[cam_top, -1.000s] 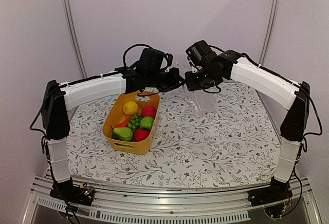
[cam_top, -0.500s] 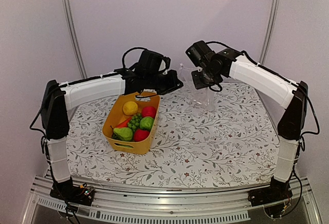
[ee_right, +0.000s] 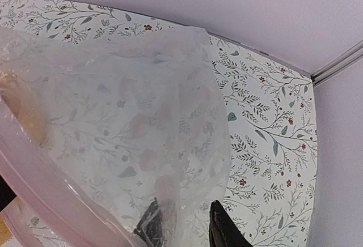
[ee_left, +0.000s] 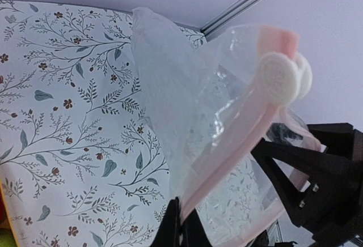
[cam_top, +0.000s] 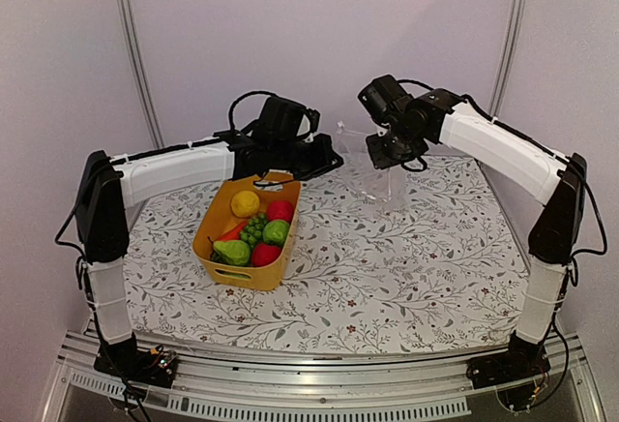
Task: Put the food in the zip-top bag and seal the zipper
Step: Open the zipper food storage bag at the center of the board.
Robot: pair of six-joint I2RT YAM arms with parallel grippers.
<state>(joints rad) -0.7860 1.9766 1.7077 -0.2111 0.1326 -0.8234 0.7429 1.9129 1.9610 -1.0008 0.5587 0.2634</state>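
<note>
The basket (cam_top: 253, 277) sits on the table (cam_top: 406, 277), left of centre, with the food (cam_top: 259, 230) lying inside it; the zip-top bag (cam_top: 375, 178) hangs over the far middle of the table, behind and to the right of the basket; the left gripper (cam_top: 330, 160) is at the bag's left side, above the basket's far rim; the right gripper (cam_top: 384, 151) is at the bag's upper right; the zipper (ee_left: 238, 159) runs from the left gripper across towards the right one.

Left arm (cam_top: 174, 165): upper link upright, forearm level, reaching inward | left gripper (ee_left: 180, 221): fingers pinched together on the zipper (ee_left: 227, 167) | right arm (cam_top: 493, 146): forearm sloping up to centre, wrist bent down | right gripper (ee_right: 186, 229): fingertips standing apart
</note>
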